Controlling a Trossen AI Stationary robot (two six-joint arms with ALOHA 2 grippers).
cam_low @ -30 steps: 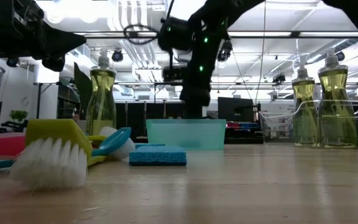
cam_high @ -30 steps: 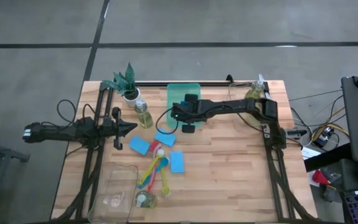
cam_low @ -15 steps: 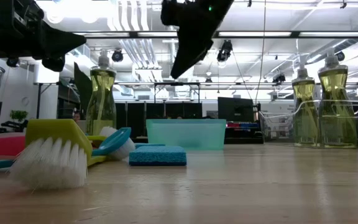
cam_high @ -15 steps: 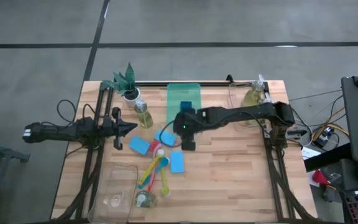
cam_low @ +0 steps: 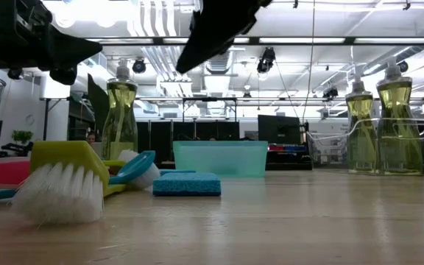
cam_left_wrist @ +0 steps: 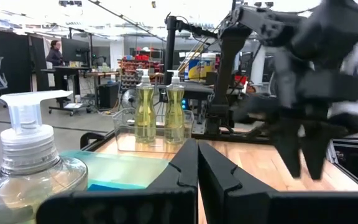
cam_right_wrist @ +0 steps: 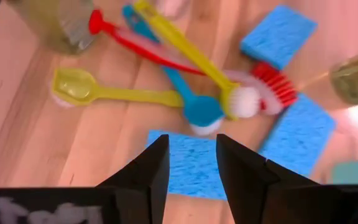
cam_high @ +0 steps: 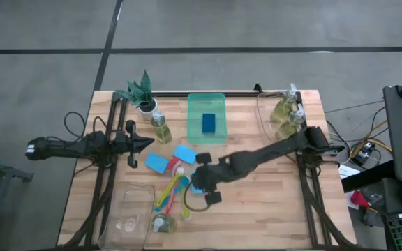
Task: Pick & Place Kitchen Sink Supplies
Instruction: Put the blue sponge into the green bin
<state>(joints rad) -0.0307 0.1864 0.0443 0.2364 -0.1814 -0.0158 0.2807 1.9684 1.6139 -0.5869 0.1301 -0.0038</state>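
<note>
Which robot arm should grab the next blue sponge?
The right arm. Its tool is open and hovers right above a blue rectangular sponge beside the brushes. The left tool waits shut, off to the side by the soap bottle.

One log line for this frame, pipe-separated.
right pincer: open, over blue sponge | left pincer: shut, idle at left | sponge in green tray | brushes untouched

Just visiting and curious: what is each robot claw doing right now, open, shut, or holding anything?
Left gripper: shut, holding nothing, waiting at the table's left side.
Right gripper: open, empty, above a blue sponge.
</note>
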